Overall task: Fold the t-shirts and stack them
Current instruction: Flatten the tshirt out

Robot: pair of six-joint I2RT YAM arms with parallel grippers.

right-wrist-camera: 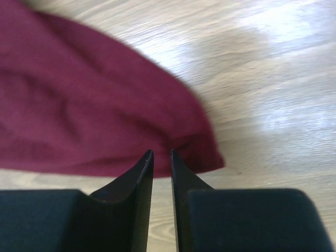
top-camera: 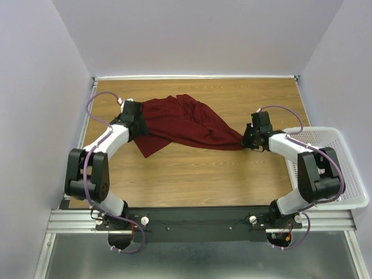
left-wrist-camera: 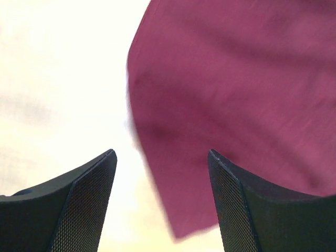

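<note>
One maroon t-shirt lies crumpled across the back middle of the wooden table. My left gripper is at the shirt's left edge. In the left wrist view it is open wide, with a corner of the shirt below and between its fingers, not gripped. My right gripper is at the shirt's pointed right end. In the right wrist view its fingers are closed to a narrow slit, with their tips on the bunched hem of the shirt.
A white plastic mesh basket stands at the right edge of the table, beside the right arm. Bare wood lies in front of the shirt. Lilac walls close in the table on three sides.
</note>
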